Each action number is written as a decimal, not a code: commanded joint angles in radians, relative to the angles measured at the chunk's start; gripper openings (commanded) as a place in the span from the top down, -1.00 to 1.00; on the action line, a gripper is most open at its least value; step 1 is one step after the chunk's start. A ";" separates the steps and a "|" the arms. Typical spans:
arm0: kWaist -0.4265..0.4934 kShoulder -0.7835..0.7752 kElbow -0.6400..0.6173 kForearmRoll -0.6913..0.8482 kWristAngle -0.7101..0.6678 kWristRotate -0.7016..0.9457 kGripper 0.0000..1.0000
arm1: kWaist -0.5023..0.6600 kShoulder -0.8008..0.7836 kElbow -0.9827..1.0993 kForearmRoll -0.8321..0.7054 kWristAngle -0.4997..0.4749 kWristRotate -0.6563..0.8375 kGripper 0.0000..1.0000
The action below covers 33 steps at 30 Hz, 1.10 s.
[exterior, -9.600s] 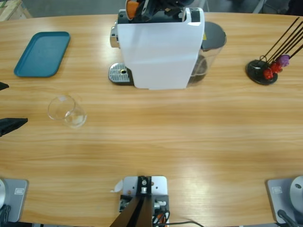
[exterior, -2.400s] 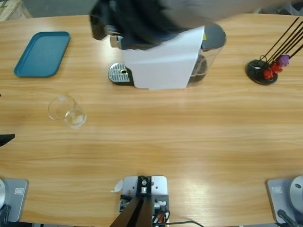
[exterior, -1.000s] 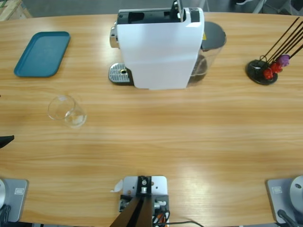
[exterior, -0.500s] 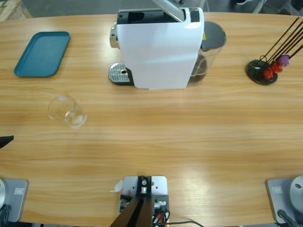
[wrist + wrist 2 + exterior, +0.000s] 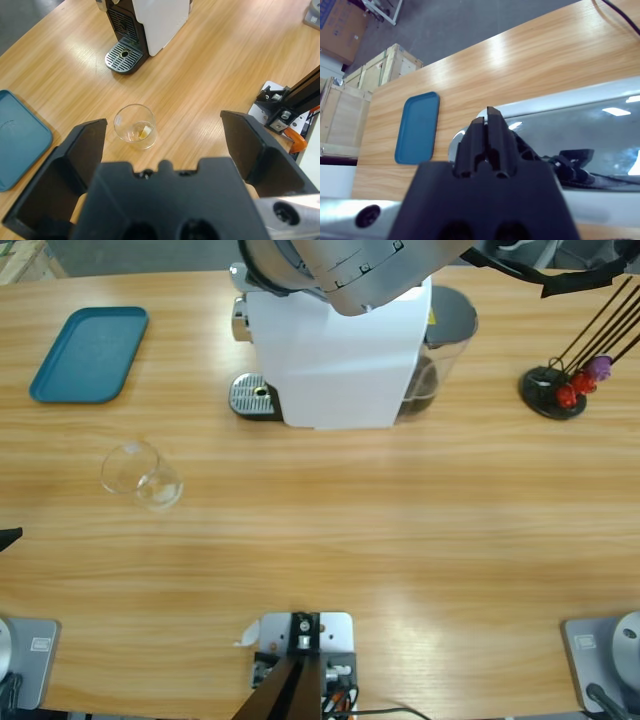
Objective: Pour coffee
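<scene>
A clear round glass (image 5: 140, 475) stands on the table left of the middle, and I see no coffee in it. In the left wrist view the glass (image 5: 135, 126) lies ahead of my left gripper (image 5: 162, 121), whose jaws stand wide open and apart from it. Only the left gripper's black tip (image 5: 8, 538) shows at the high view's left edge. The white coffee machine (image 5: 335, 360) stands at the back. My right gripper (image 5: 487, 125) is shut with nothing in it, close over the machine's shiny silver top lever (image 5: 580, 125). A silver arm (image 5: 340, 270) covers the machine's top.
A teal tray (image 5: 88, 353) lies at the back left. A black capsule stand (image 5: 555, 390) with red and purple capsules sits at the back right. The machine's metal drip grate (image 5: 252, 395) faces left. Its dark water tank (image 5: 445, 330) is on its right side.
A silver arm has swung in over the machine's top and now hides the lever that stood raised there. The glass and the left gripper have stayed put.
</scene>
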 commanded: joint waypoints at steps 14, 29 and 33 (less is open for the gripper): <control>-0.006 0.056 -0.124 0.164 0.020 -0.078 -0.99 | -0.203 -0.417 0.067 0.313 0.525 -0.543 -0.99; 0.018 0.126 0.013 0.108 0.122 0.153 -0.99 | -0.316 -0.806 0.601 0.349 0.709 -0.672 -1.00; 0.038 0.222 0.106 -0.051 0.110 0.180 -0.99 | -0.316 -0.785 0.693 0.264 0.703 -0.673 -1.00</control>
